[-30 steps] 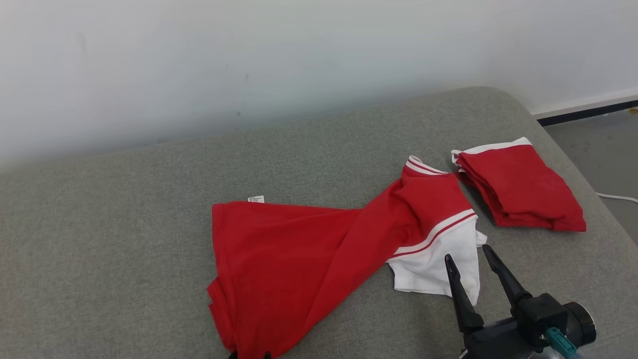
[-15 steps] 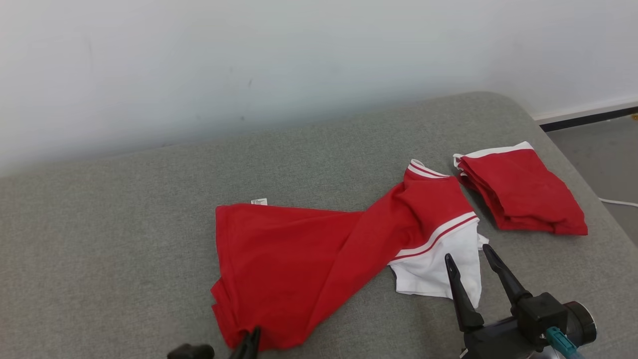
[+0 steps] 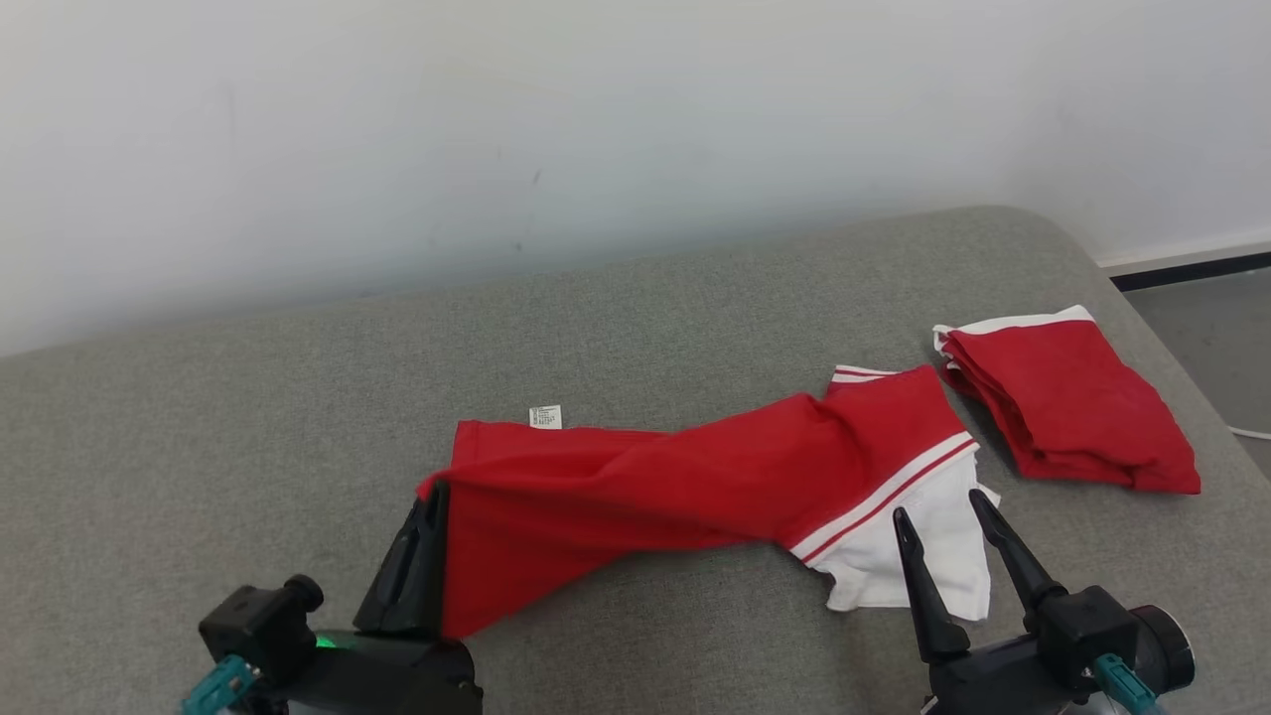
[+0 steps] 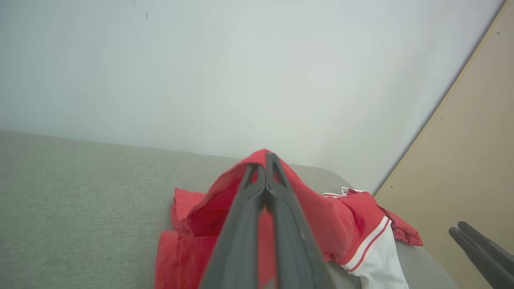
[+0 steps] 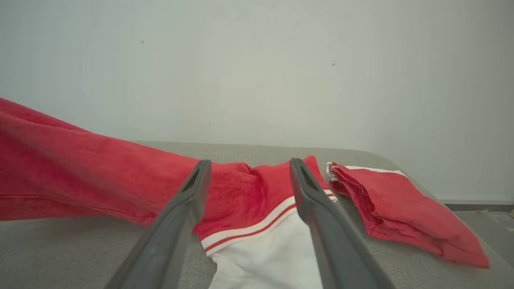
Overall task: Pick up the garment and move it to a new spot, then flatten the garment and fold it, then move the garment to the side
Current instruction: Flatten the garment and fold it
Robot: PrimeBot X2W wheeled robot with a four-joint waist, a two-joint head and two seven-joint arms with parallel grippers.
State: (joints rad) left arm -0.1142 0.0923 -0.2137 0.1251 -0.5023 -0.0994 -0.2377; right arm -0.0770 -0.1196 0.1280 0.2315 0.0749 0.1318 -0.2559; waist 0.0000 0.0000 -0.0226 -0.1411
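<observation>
A red garment (image 3: 695, 477) with a white sleeve (image 3: 914, 566) stretches across the grey cushioned surface (image 3: 199, 447). My left gripper (image 3: 434, 494) is shut on its left hem and holds that edge raised off the surface. In the left wrist view the gripper (image 4: 263, 158) pinches a peak of red cloth (image 4: 321, 212). My right gripper (image 3: 937, 503) stands open just in front of the white sleeve, holding nothing. In the right wrist view its fingers (image 5: 249, 162) frame the sleeve (image 5: 273, 257) and striped cuff.
A second red garment (image 3: 1072, 407), folded, lies at the right end of the surface (image 5: 401, 204). The surface's rounded right edge drops to the floor (image 3: 1221, 328). A white wall runs behind. A small white label (image 3: 545, 416) sticks out at the garment's back edge.
My left gripper has come up into the head view with the hem in it, lifting and bunching the red body. The camera has shifted. The right gripper stays open by the sleeve.
</observation>
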